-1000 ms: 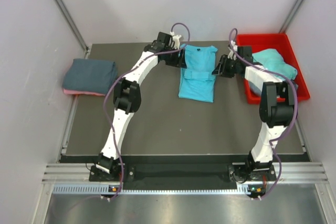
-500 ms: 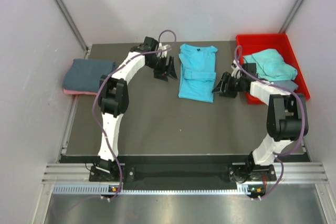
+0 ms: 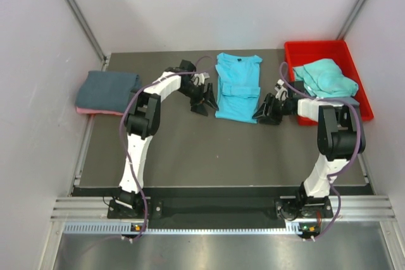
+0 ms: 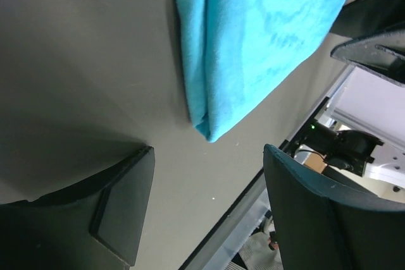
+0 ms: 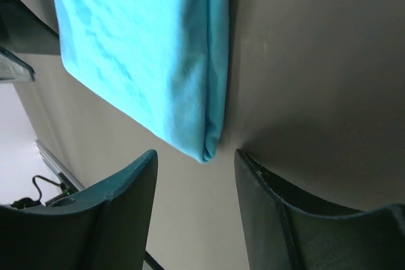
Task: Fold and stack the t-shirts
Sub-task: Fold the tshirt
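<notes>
A turquoise t-shirt [image 3: 237, 86] lies partly folded, long and narrow, at the back middle of the table. My left gripper [image 3: 204, 102] is open beside its near left corner [image 4: 212, 132]. My right gripper [image 3: 261, 112] is open beside its near right corner [image 5: 207, 150]. Neither touches the cloth. A folded slate blue-grey shirt [image 3: 109, 90] lies on a pink one [image 3: 95, 112] at the table's left edge. Another turquoise shirt [image 3: 326, 77] lies crumpled in the red bin [image 3: 316, 49].
The red bin stands at the back right, just behind my right arm. The dark table [image 3: 215, 150] stretches in front of the shirt. Grey walls close in the back and both sides.
Both grippers have moved from beside the shirt's middle down along its sides to its near corners. The shirt lies as before.
</notes>
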